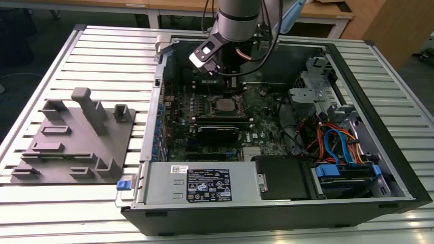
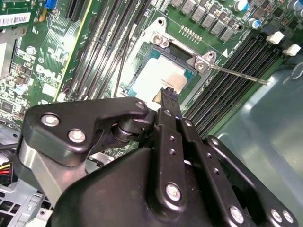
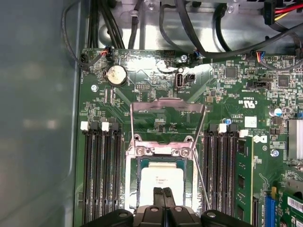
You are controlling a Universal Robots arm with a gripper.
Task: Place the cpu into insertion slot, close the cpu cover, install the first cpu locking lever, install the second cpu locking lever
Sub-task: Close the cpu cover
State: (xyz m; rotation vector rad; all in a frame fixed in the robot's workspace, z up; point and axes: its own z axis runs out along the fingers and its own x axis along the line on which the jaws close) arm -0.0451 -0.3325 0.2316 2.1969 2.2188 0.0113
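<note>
First wrist view has the cpu [image 3: 163, 177] already lying flat inside the insertion slot [image 3: 129, 182], so that step looks done. The cpu cover [image 3: 168, 105] stands flipped up off the slot, which is why the chip's bare, and in the second wrist view a thin locking lever [image 2: 236, 73] sticks out loose. The gripper [image 3: 163, 191] has its fingers [image 3: 160, 195] pinched together on nothing, tips just over the chip's edge. Exterior view puts it all upper middle of frame, inside the open computer case [image 1: 400, 168].
</note>
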